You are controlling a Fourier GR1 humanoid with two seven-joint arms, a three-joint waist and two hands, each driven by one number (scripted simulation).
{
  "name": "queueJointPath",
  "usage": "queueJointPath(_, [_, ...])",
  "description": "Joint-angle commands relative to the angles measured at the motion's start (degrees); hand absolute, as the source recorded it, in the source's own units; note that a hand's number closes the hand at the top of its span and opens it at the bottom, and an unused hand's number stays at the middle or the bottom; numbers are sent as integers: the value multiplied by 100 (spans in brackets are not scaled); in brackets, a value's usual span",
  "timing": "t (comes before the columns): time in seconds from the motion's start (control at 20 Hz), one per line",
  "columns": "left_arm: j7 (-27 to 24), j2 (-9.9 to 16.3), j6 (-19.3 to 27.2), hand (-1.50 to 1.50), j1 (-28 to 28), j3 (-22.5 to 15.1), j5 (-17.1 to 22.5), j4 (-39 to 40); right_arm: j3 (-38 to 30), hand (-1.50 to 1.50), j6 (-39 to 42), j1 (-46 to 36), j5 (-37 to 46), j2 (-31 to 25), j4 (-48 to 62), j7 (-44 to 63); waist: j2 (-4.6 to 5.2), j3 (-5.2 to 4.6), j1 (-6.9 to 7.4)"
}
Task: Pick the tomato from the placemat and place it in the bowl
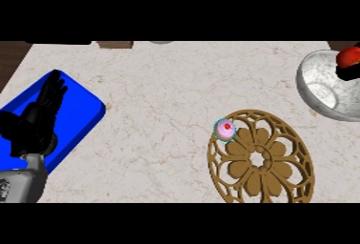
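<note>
While the round red tomato hangs above the far edge of the marbled grey-white bowl, the right hand shows only as a dark shape at the bowl's rim, just under the fruit; I cannot tell how it is set. The tomato is well clear of the brown openwork round placemat, which lies nearer than the bowl. The left hand rests flat-fingered over a blue rectangular board, far across from the bowl. The drop looks straight down.
</note>
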Motion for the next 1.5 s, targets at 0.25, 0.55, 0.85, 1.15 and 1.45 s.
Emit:
queueJointPath(0.25, [-118,5,-140,0,-67,92,48,129,-490,-150,683,-56,-359,-493,1614,-753,24,13,48])
queueJointPath(0.55, [-88,42,-193,0,162,84,45,-106,-1498,-150,606,-74,-1430,-524,1534,-1820,14,28,59])
queueJointPath(0.85, [-116,-10,-126,0,103,214,93,138,-2924,-150,585,-90,-2943,-459,1263,-2671,-2,27,-107])
queueJointPath(1.15, [43,-82,-83,0,289,110,-23,-216,-3359,-150,1830,748,-3474,-1465,1598,-2884,-44,12,-107])
queueJointPath(1.45, [-154,-61,-191,0,298,238,7,-34,-3673,-150,3115,1723,-3939,-2121,1813,-3266,-51,10,-166])
